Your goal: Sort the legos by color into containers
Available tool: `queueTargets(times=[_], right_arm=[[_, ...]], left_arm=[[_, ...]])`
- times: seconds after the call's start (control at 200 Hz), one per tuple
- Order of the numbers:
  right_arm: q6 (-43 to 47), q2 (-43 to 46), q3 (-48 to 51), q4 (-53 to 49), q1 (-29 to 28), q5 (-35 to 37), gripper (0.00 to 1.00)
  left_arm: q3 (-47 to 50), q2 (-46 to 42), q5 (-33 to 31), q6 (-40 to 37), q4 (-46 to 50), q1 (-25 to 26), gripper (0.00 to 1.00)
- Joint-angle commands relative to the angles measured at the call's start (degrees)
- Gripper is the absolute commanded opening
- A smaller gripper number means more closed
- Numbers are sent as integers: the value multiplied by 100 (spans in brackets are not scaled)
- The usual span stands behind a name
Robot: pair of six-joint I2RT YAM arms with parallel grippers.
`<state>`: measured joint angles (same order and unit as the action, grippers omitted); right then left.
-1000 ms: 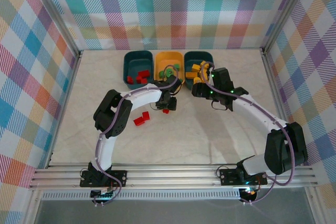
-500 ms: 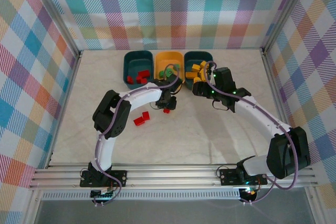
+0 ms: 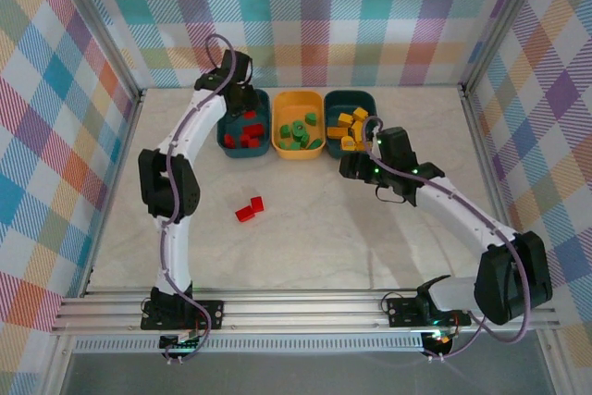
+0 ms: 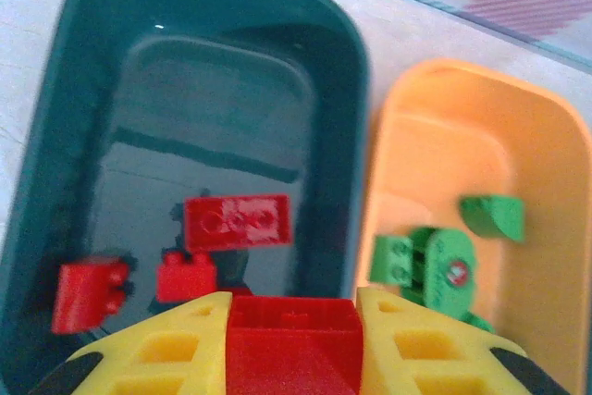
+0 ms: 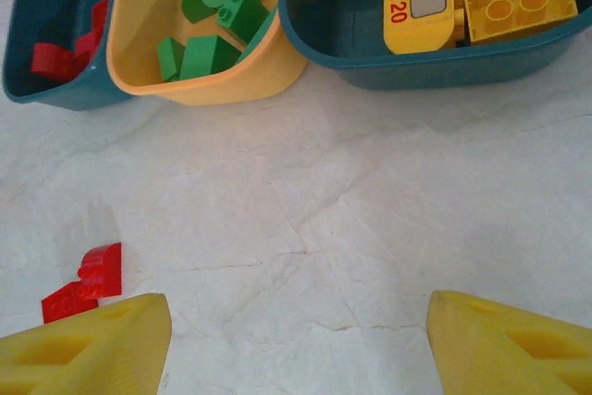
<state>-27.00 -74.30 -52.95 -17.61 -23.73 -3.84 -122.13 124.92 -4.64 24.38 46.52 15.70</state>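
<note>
— Where is the red brick (image 4: 294, 358) now?
— It is clamped between the yellow fingers of the left gripper (image 4: 294, 310), over the left teal bin (image 4: 55, 136). Four other red bricks (image 4: 236, 221) lie inside this bin.
— And the other bins?
— The yellow-orange bin (image 3: 298, 99) just beside it holds green bricks (image 3: 298, 131). The right teal bin (image 3: 344, 99) holds yellow bricks (image 3: 347, 123).
— And the right gripper (image 5: 296, 312)?
— Its fingers stand apart with nothing between them, above the bare desk (image 5: 370, 210). Two loose red bricks (image 5: 83, 282) lie on the desk near one finger.

Top: you look down from 6 o'clock, far.
Wrists: close, facing down; both share your yellow-orange bin (image 4: 462, 145).
</note>
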Motion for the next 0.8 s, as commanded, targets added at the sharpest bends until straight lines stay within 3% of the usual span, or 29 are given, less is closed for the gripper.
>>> queueTargets(times=[0.0,0.1,0.25,0.36,0.66,0.795], right_arm=[[-17,373,-56,-96,-44,-73,73],[-7,518,-100,-221,-44,-65,73],[-29,734,-51,-297,-53,-52,74],[-70,868,28,-288,-86,-38,74],[-60,608,109,-130,-570,100,74],[-40,398,101,-90,-624,20,74]], left_arm=[[-477,430,72,-43,681,49,34],[-853,634,132,-97,799,-29,41],[-1103,662,194,-188,954,-76,64],[-632,194,294,-159,788,-63,69],[4713,-2731,68,814,-1179,909,74],[6226,-3445,192,866,-1703,1055,79]])
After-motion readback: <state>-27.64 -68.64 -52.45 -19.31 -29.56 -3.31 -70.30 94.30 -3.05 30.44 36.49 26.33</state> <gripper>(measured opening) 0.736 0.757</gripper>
